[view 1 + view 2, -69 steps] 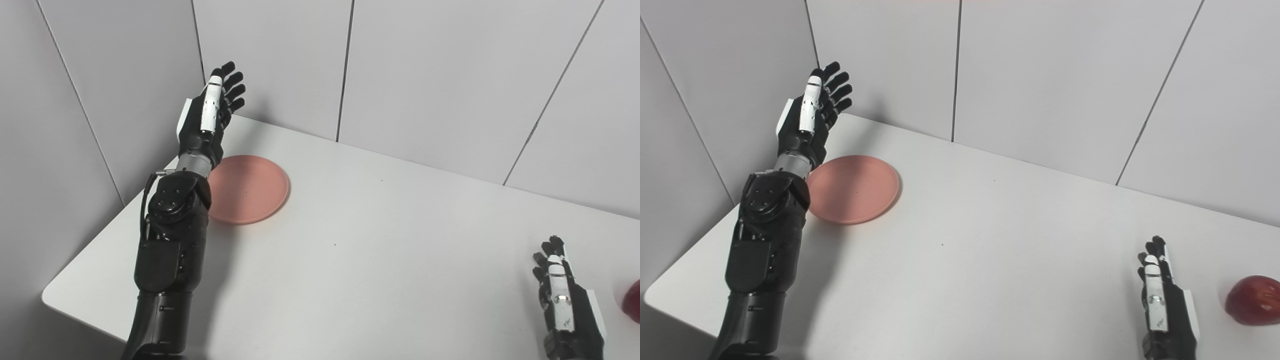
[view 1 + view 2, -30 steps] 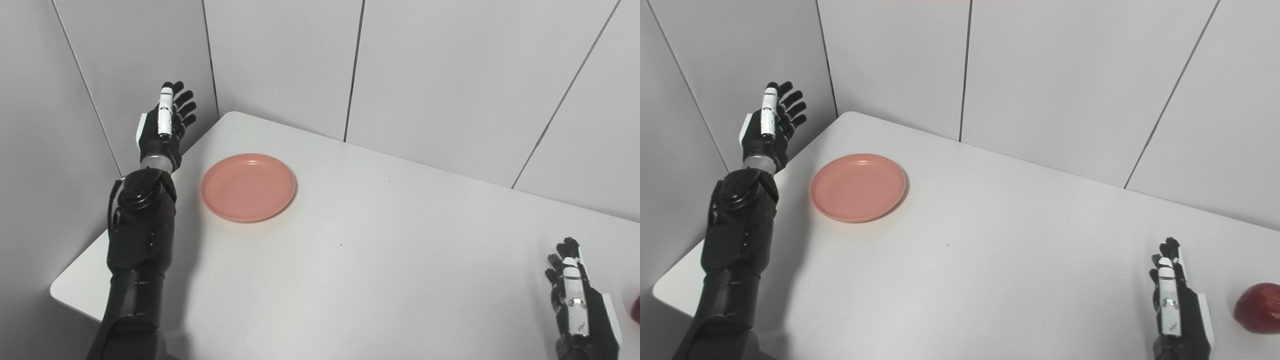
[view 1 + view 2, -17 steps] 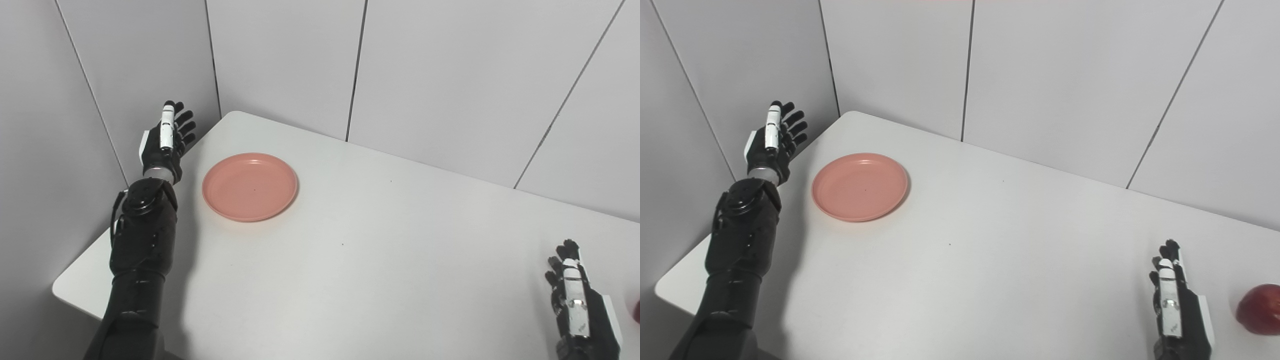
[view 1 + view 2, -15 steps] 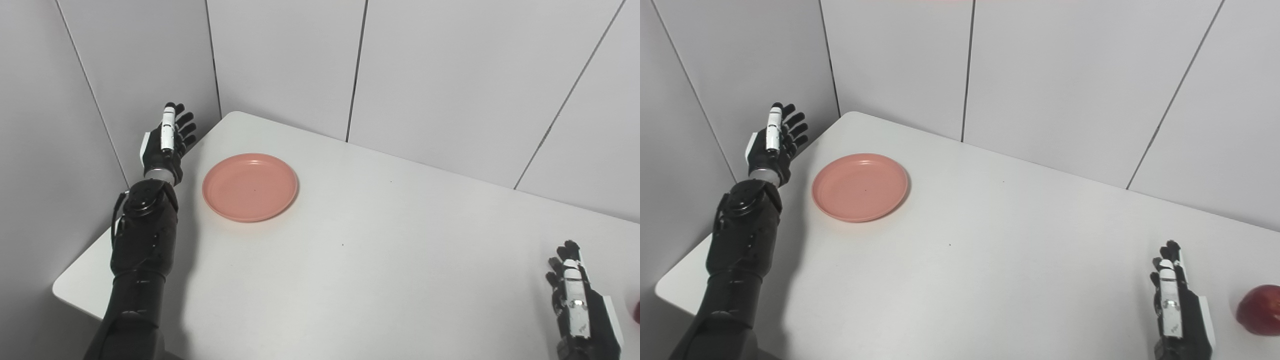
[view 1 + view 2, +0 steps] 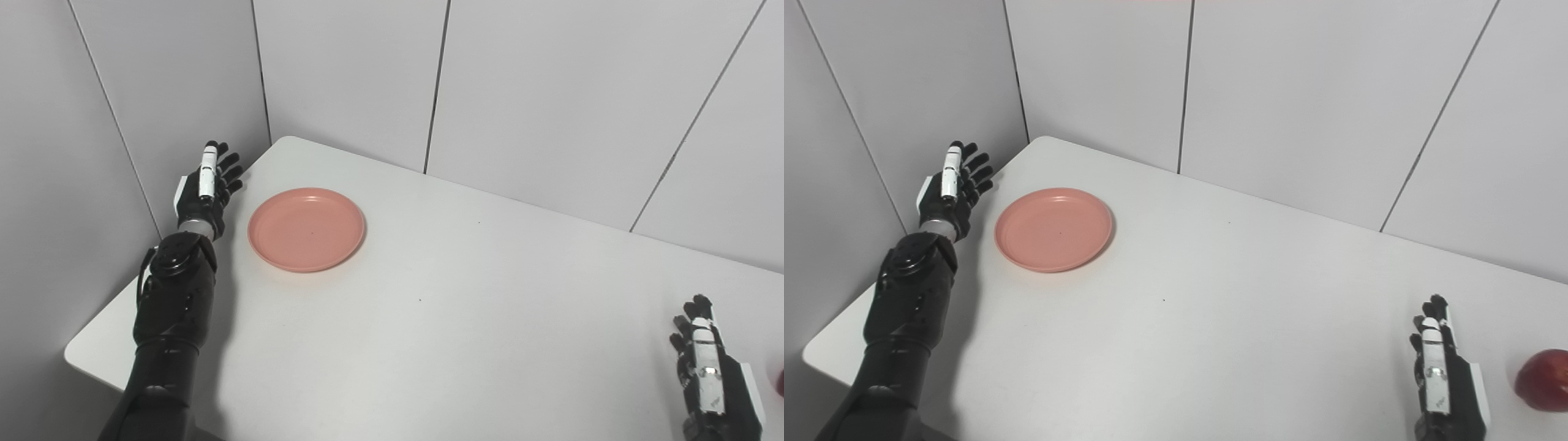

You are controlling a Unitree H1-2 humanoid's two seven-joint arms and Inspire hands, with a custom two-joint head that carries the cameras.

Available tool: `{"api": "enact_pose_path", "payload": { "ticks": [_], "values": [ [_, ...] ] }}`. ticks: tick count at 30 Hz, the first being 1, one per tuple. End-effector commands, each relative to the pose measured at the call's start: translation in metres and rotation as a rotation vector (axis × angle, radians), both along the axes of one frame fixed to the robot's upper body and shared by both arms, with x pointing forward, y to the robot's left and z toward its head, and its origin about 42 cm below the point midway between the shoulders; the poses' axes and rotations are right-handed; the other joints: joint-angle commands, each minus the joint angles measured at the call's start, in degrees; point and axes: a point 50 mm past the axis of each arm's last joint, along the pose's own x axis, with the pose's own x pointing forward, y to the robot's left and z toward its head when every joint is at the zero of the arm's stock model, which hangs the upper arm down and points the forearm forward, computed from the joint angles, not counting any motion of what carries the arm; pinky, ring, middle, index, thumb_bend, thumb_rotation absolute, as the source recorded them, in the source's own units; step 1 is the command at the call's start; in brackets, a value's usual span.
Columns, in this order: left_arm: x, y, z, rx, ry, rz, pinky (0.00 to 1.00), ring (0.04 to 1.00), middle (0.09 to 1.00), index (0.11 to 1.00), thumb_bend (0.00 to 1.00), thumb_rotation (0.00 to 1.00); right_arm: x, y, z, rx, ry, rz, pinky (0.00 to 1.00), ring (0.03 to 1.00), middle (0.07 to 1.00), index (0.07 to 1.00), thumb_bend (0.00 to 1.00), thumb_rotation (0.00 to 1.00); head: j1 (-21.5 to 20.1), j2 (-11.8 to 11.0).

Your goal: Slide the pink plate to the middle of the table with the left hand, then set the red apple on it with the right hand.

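Pink plate: your round, shallow pink plastic plate (image 5: 306,228) lies flat on the far left part of the desk, well short of the middle, with nothing on it.
Desk: you have a plain white desk (image 5: 465,318) with rounded corners, set against grey panelled walls (image 5: 343,73).
Left hand: your black left hand (image 5: 206,187) with its white-backed finger is raised at the desk's far left edge, just left of the plate and apart from it.
Left fingers: you see the fingers (image 5: 975,165) released, spread and pointing away toward the wall, grasping nothing.
Red apple: your glossy red apple (image 5: 1543,379) sits on the desk at the near right; the left eye view catches only a sliver of it.
Right hand: your right hand (image 5: 1442,373) rests low at the near right, just left of the apple and not touching it.
Right fingers: you see these fingers (image 5: 695,312) extended and released, holding nothing.
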Motion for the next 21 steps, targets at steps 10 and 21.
{"api": "enact_pose_path", "payload": {
  "ticks": [10, 21],
  "values": [
    [0.008, -0.002, 0.022, 0.069, -0.072, -0.014, 0.91, 0.903, 0.905, 0.88, 0.36, 1.0, 0.004, -0.001, 0.018, -0.001, -0.065, 0.009, 1.0, 0.995, 1.0, 1.0, 0.01, 1.0, -0.13, 0.23],
    [0.006, -0.006, 0.008, 0.068, -0.052, -0.023, 0.88, 0.888, 0.884, 0.859, 0.36, 1.0, 0.004, -0.001, 0.019, 0.012, -0.064, 0.01, 1.0, 0.991, 1.0, 1.0, 0.02, 1.0, -0.01, 0.42]
  ]
}}
